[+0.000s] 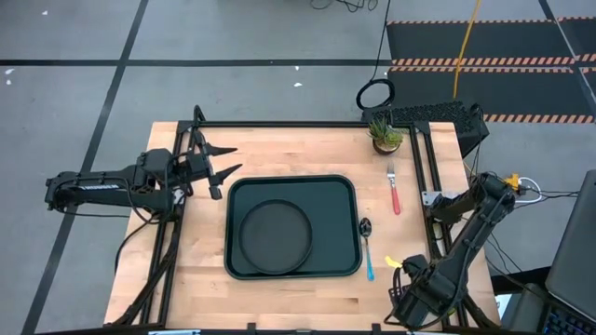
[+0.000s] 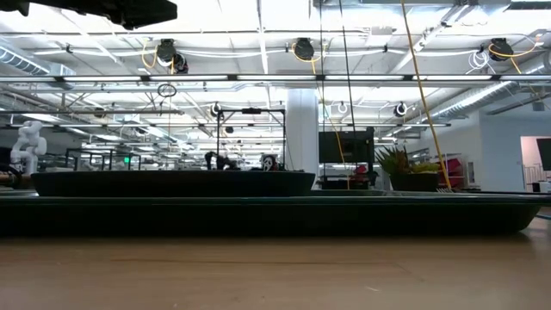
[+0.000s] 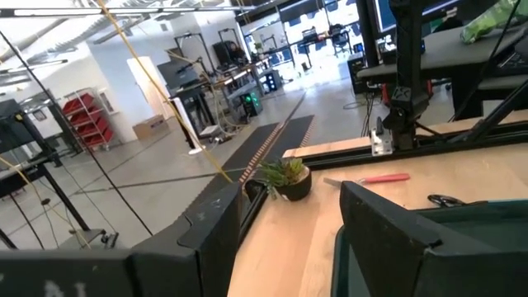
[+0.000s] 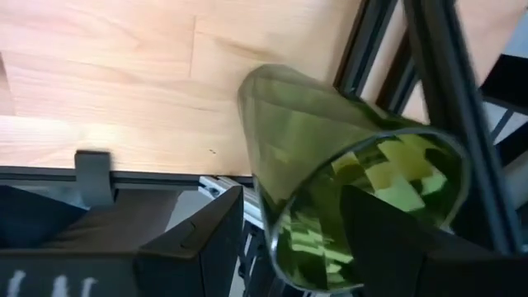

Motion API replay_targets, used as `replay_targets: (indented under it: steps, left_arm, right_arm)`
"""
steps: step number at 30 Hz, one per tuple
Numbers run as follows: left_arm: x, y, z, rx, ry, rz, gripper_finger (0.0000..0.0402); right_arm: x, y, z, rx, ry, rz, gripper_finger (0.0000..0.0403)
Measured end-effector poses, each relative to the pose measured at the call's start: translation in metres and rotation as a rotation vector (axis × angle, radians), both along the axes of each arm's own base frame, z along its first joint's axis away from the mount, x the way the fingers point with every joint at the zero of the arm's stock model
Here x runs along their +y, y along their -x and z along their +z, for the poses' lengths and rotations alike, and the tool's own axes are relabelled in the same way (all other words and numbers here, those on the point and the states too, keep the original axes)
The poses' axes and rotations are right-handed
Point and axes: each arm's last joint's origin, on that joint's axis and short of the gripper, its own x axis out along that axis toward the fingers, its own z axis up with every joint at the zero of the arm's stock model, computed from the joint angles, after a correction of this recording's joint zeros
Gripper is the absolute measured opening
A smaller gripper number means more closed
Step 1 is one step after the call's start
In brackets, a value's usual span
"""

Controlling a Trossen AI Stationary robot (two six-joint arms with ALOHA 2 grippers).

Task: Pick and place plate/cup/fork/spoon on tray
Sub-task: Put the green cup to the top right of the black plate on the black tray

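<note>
Cup [image 4: 346, 190]: between right jaws [image 4: 293, 227], not yet clamped, rim toward the wrist camera.
Right wrist only: cup's tilt; overhead barely shows it.
Left jaws [image 1: 220, 170]: apart, empty.
Plate [image 1: 276, 236]: on tray [image 1: 340, 191].
Fork [image 1: 394, 189], spoon [image 1: 367, 246]: on surface [image 1: 279, 149], lengthwise parallel.

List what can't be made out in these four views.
- Right gripper: the cup sits between its fingers, but contact is hidden by the cup's own wall in the right wrist view; tiny in the high view.
- Plate: low view shows only its rim edge-on above the tray.
- Fork, spoon: left wrist view shows them only partly.
</note>
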Motion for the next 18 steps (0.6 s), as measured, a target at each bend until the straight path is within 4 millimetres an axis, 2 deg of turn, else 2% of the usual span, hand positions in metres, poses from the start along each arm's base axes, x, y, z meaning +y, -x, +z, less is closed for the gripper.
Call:
replay_targets:
  steps: [3,6,9,15,18]
  left_arm:
    - [0.0000,0.0000,0.0000,0.000,0.000,0.000,0.0209]
    - [0.0000,0.0000,-0.0001,0.001,0.000,0.000,0.0209]
    - [0.0000,0.0000,-0.0001,0.001,-0.001,0.000,0.0209]
    - [0.0000,0.0000,0.0000,0.001,-0.002,0.000,0.0209]
    - [0.0000,0.0000,0.0000,0.001,-0.002,0.000,0.0209]
  right_arm:
    - [0.0006,-0.0004,-0.0046,-0.002,-0.006,0.001,0.0195]
    - [-0.0001,0.0000,-0.0075,0.002,-0.002,0.008,0.0177]
    - [0.0006,-0.0006,-0.0083,-0.005,-0.015,0.020,0.0137]
    - [0.0027,-0.0011,-0.0082,0.006,-0.059,0.037,0.0017]
    - [0.0034,-0.0008,-0.0080,0.024,-0.082,0.044,0.0007]
